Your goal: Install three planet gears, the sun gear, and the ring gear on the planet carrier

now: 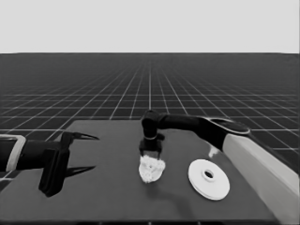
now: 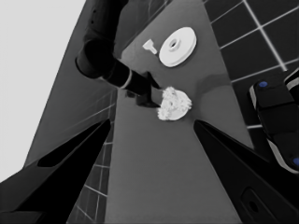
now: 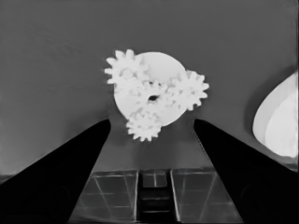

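Note:
The smaller round part [image 1: 151, 169] [image 3: 161, 65] lies mid-table with three planet gears [image 3: 125, 70] [image 3: 190, 89] [image 3: 144, 125] seated around a fourth gear [image 3: 150, 97] at its centre. My right gripper [image 1: 151, 154] [image 3: 152, 122] hovers just above this stack, open, with nothing between its fingers. To the right of the stack, the larger round part [image 1: 208, 178] [image 2: 178, 45] [image 3: 280, 121] rests flat on the table. My left gripper [image 1: 95, 152] [image 2: 152, 122] waits open over the table's left end, holding nothing.
A thin white piece [image 1: 213, 151] [image 2: 149, 45] lies just behind the larger round part, close beside the right arm [image 1: 206, 129]. Dark machinery with blue lights [image 2: 275, 126] stands past the table's edge.

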Motion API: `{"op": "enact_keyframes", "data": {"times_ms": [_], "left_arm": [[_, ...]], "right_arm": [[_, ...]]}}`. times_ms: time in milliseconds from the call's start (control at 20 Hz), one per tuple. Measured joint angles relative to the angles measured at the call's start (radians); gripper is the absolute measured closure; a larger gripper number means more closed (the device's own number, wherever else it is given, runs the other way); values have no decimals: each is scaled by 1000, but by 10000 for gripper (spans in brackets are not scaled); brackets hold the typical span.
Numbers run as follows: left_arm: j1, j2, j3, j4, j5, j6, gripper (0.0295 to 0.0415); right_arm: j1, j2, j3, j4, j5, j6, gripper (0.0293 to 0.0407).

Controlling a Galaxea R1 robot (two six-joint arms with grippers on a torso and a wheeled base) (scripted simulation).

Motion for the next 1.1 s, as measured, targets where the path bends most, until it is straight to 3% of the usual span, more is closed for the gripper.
{"op": "enact_keyframes", "data": {"times_ms": [200, 250, 300, 400, 500, 700, 750, 800, 900, 1100], "left_arm": [[0, 0, 0, 0, 0, 0, 326], [0, 0, 0, 0, 0, 0, 326], [0, 0, 0, 0, 0, 0, 326], [0, 0, 0, 0, 0, 0, 326], [0, 0, 0, 0, 0, 0, 326], [0, 0, 0, 0, 0, 0, 326], [0, 0, 0, 0, 0, 0, 326], [0, 0, 0, 0, 0, 0, 326], [0, 0, 0, 0, 0, 0, 326], [0, 0, 0, 0, 0, 0, 326]], "right_arm": [[4, -1, 1, 5, 1, -39, 315], [-120, -277, 459, -213, 148, -452, 296], [-239, -700, 817, -345, 234, -712, 305], [-337, -1113, 1153, -468, 314, -955, 314], [-367, -1245, 1271, -511, 343, -1039, 315], [-379, -1304, 1326, -531, 356, -1078, 315], [-113, -1164, 1152, -218, 198, -700, 304], [-14, -1054, 962, -89, 129, -517, 307], [23, -939, 735, -1, 66, -382, 313], [29, -877, 606, 35, 36, -333, 315]]}}
